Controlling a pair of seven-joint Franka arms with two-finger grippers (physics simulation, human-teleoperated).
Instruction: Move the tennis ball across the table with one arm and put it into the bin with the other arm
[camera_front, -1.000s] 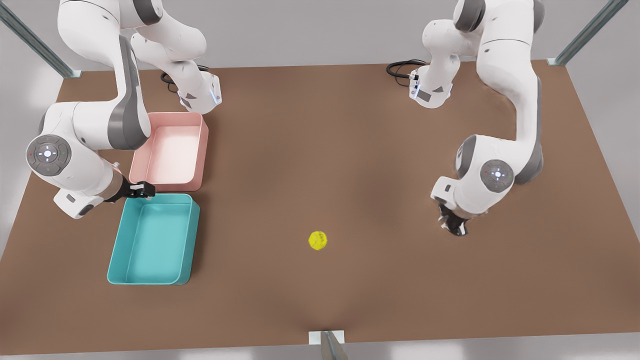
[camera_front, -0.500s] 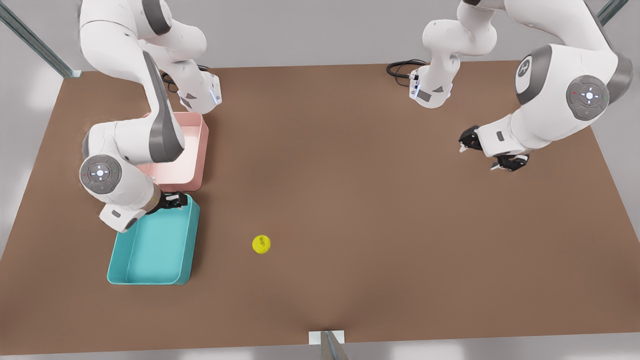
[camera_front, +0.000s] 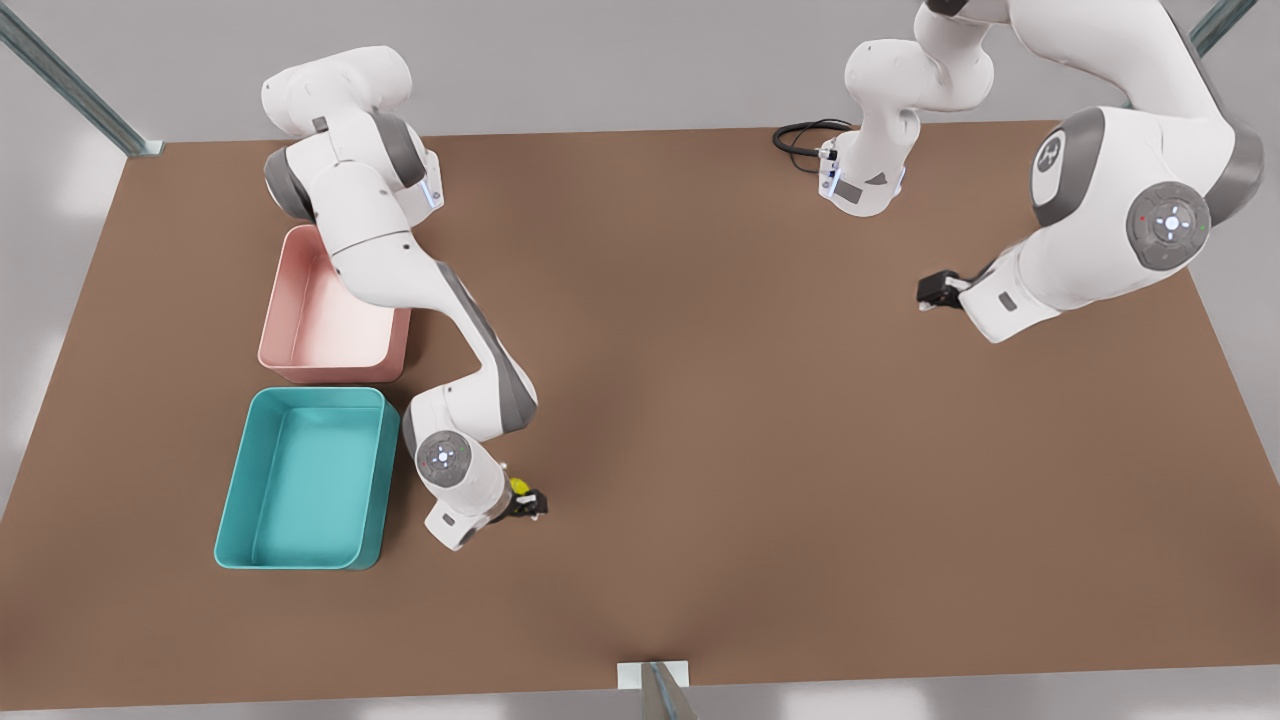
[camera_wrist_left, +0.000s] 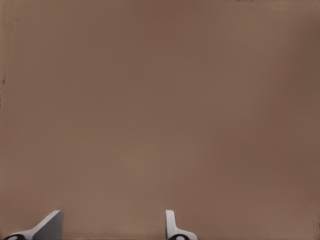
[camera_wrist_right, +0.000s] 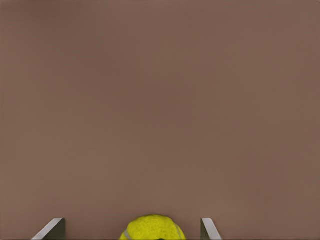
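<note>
While the right gripper (camera_front: 528, 500) sits spread around the tennis ball (camera_front: 519, 486) beside the bin (camera_front: 235, 490), left gripper (camera_front: 932, 292) spread, hovering over bare table (camera_front: 700, 350).

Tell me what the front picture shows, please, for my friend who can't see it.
The right gripper is at a yellow ball on a brown table, beside a teal bin. A pink tray sits behind the bin. The left gripper waits on the picture's right.

Bare table (camera_front: 760, 420) surrounds the ball (camera_front: 518, 487); the bin (camera_front: 372, 470) stands near.
</note>
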